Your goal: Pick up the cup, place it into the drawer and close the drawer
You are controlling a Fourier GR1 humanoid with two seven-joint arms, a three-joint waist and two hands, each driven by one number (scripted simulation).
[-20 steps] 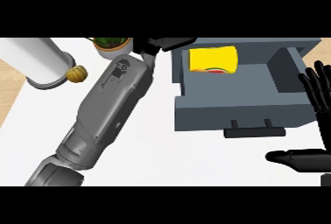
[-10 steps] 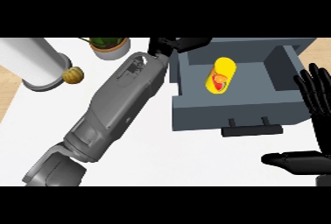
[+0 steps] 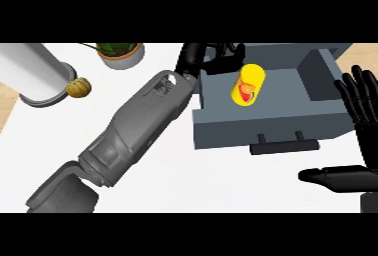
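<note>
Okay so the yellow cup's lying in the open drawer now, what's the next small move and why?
Probably lift the left hand up and out of the drawer. The yellow cup lies on its side inside the drawer, apart from the hand's fingers, so nothing is left to carry. The drawer is open, with its handle facing the robot, and a push there could close it once the arm is clear.

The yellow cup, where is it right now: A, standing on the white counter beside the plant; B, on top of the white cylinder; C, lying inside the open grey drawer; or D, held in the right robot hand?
C: the yellow cup lies tilted inside the open grey drawer, with no robot hand around it.
</note>
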